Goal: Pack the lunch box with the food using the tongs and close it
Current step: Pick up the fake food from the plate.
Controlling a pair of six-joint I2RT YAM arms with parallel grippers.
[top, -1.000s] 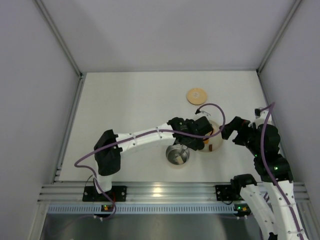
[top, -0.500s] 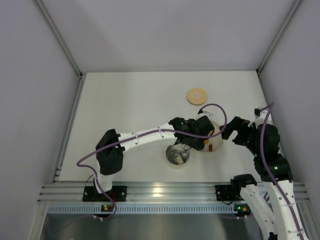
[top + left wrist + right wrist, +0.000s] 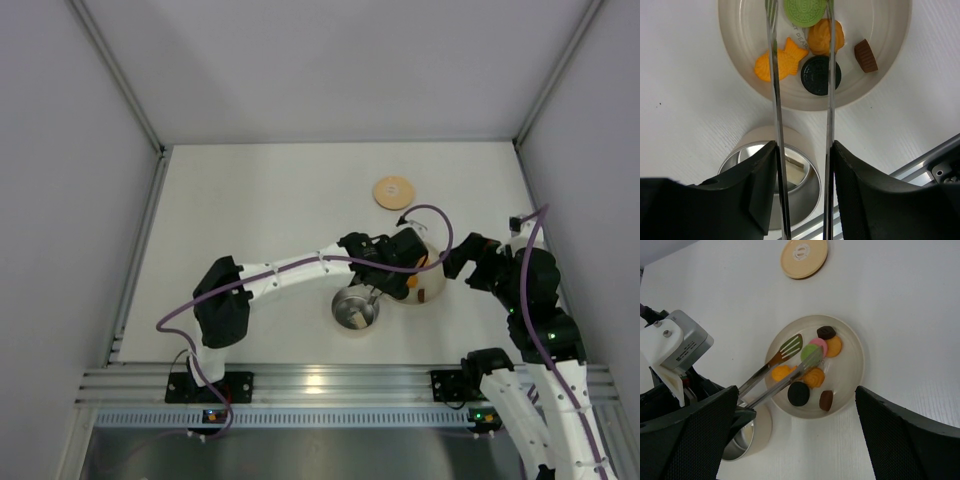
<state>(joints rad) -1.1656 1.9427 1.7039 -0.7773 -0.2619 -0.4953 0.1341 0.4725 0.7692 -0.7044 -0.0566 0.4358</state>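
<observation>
Tongs (image 3: 774, 100) run off the left wrist view's top edge.

Light's coming in bright and even, only faint shadows are hugging the plate (image 3: 740, 30), lunch box (image 3: 811, 197) just below it is glinting.

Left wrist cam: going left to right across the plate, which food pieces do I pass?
Orange fish-shaped piece → black round piece → brown piece. The green disc and orange swirl overlap the middle of that run, so they are left out.
</observation>
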